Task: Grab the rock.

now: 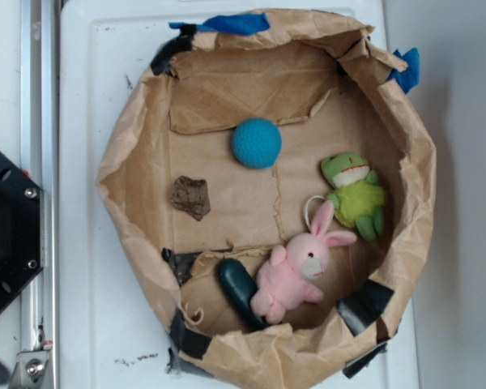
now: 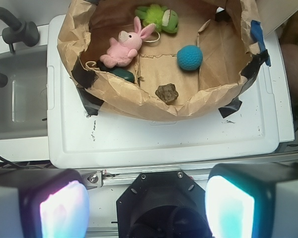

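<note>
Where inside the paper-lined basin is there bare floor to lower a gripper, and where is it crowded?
The floor is bare around the rock, between it, the blue ball and the basin's left wall, and across the middle toward the green frog toy. The near corner is crowded: pink bunny against the dark green object.
</note>
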Available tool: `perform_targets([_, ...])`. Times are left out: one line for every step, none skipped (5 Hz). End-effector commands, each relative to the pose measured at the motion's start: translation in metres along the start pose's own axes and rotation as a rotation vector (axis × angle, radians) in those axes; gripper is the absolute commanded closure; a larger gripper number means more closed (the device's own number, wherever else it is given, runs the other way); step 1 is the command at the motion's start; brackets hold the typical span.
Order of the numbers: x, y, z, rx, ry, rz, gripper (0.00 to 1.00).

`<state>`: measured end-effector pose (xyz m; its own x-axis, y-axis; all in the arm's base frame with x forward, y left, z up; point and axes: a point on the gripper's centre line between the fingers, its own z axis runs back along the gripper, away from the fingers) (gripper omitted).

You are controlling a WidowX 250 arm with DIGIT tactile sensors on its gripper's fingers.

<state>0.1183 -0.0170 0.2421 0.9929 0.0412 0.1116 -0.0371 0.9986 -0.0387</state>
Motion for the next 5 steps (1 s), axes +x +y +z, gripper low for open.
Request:
perform_targets([0.0, 0.0, 0.0, 0.0, 0.0, 0.0, 0.0])
perform_targets([0.048, -0.004, -0.007, 0.021, -0.025, 0.027, 0.0])
perform_targets([0.086, 0.004, -0.009, 0.031, -0.057, 0.062, 0.0])
perform_targets([0.106, 0.009, -0.03, -0.014, -0.036, 0.063, 0.0])
perform_targets([0.126, 0.021, -0.074, 0.012, 0.009, 0.001, 0.0])
